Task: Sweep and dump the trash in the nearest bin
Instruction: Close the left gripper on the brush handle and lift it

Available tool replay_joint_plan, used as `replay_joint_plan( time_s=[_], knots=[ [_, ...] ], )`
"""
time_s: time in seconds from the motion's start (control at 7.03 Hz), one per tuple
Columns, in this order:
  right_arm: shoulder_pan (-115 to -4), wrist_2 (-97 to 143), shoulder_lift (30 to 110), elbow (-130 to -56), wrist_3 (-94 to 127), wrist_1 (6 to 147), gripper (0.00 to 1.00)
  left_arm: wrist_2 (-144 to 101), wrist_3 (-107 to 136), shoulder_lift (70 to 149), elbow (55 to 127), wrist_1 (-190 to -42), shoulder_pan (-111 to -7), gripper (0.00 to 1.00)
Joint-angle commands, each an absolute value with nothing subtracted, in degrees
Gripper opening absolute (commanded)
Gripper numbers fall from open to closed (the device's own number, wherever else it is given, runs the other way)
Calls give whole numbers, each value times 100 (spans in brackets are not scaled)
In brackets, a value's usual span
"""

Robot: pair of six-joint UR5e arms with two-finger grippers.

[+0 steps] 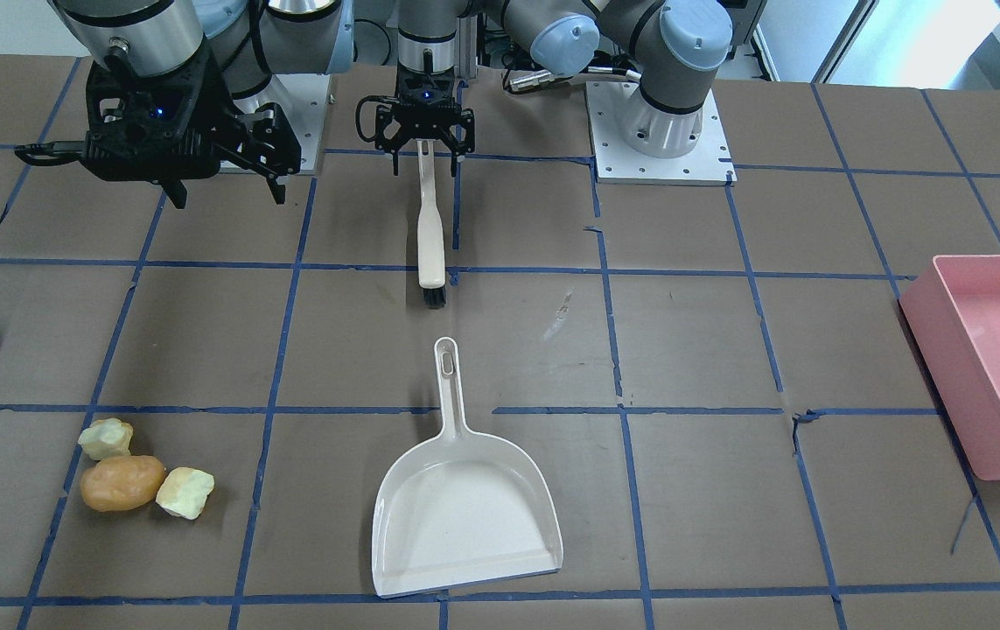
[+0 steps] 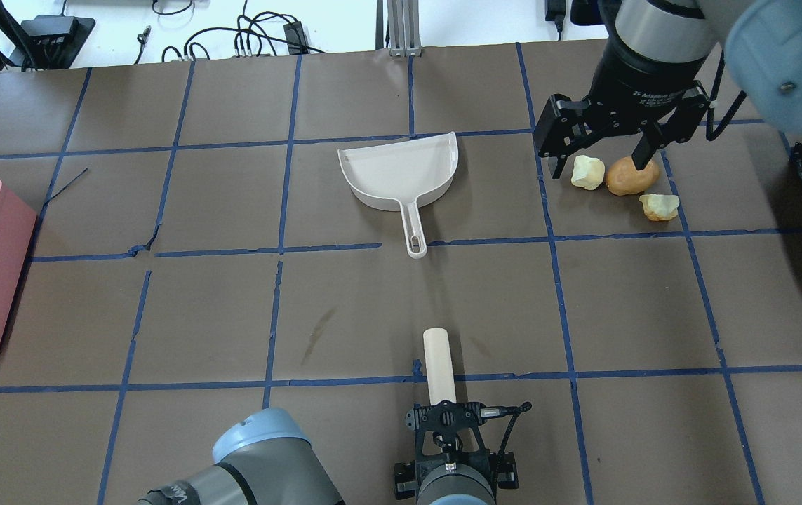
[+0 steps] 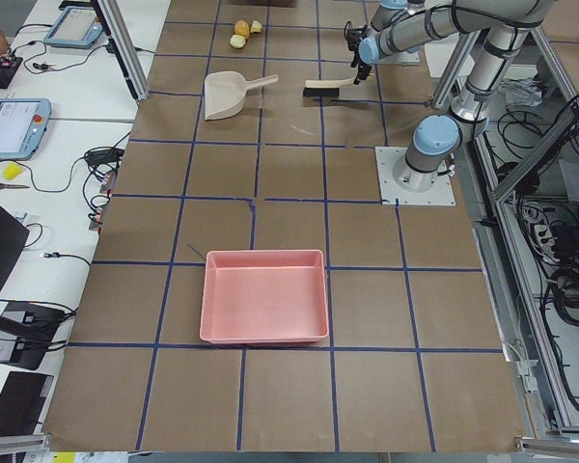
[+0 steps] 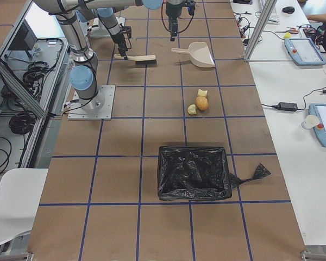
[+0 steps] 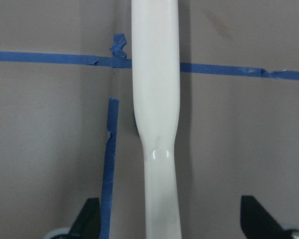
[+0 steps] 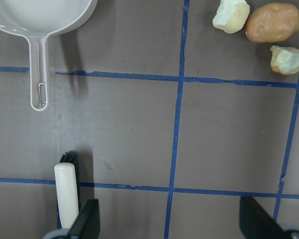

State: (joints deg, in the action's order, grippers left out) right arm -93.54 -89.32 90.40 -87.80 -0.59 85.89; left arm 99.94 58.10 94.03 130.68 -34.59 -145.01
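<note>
Nothing swept yet. left gripper (image 1: 430,162) straddling brush (image 1: 430,236) handle, jaws spread, not gripping. right gripper (image 1: 227,191) hovering empty, jaws apart. 3 trash pieces (image 1: 122,481) lying clustered on table (image 1: 727,350), well apart from dustpan (image 1: 465,507).

Glossy plastic dustpan (image 1: 465,516), matt tabletop (image 1: 727,350)
</note>
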Motion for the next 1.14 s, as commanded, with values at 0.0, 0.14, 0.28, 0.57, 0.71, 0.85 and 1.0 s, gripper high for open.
replay_joint_plan(
  time_s=[0.0, 0.14, 0.28, 0.57, 0.71, 0.85, 1.0],
  knots=[
    [-9352, -8930, 9044, -8780, -70, 8587, 100, 9897, 5810, 9413, 13087, -3454, -14502, 91],
    [-9334, -8930, 9044, -8780, -70, 8587, 100, 9879, 5818, 9483, 13087, -3454, -14502, 91],
    [-9351, -8921, 9044, -8780, -62, 8587, 100, 9827, 5810, 9631, 13061, -3428, -14502, 91],
    [-9351, -8947, 9044, -8780, -79, 8587, 100, 9817, 5810, 9677, 13052, -3296, -14511, 51],
    [-9343, -8947, 9035, -8780, -70, 8613, 100, 9835, 5792, 9651, 13043, -3278, -14519, 29],
    [-9351, -8947, 9044, -8780, -70, 8613, 100, 9826, 5792, 9616, 13043, -3270, -14520, 11],
    [-9352, -8947, 9035, -8780, -70, 8613, 100, 9826, 5766, 9572, 13069, -3261, -14528, 0]
  ],
)
